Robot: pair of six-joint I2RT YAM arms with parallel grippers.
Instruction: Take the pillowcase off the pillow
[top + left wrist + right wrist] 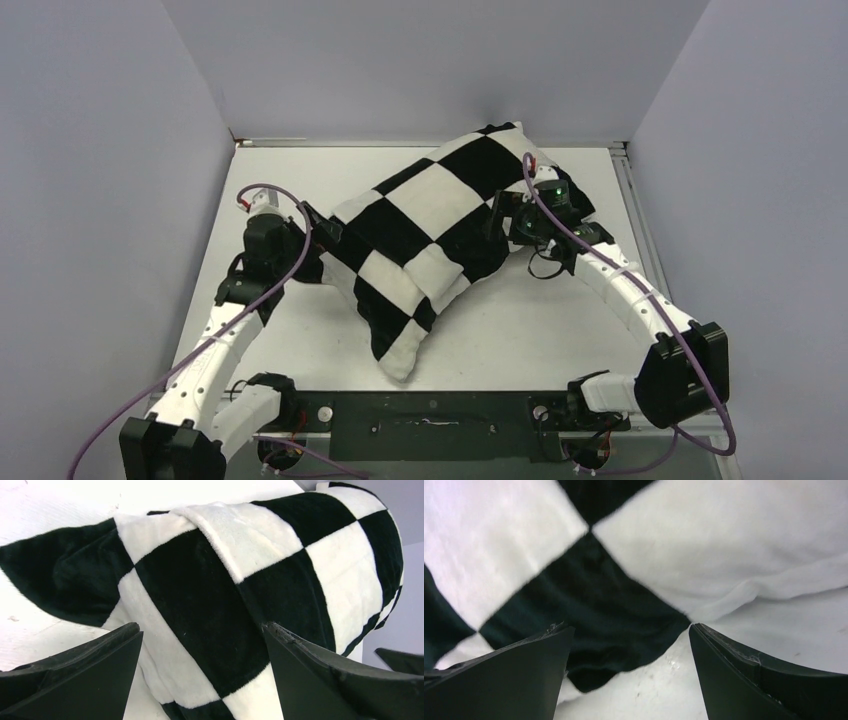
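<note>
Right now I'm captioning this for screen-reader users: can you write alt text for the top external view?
A stuffed black-and-white checkered pillowcase lies diagonally across a white table. The left gripper sits at its left edge and the right gripper at its right side, both open.

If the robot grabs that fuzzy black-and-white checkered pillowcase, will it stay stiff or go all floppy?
The black-and-white checkered plush fabric pillowcase will probably go floppy: its loose edge folds over in the left wrist view, and it wrinkles in the right wrist view. Its fuzzy nap likely makes it easy to grip, not slippery. It looks puffy, so it is probably light for its size.
</note>
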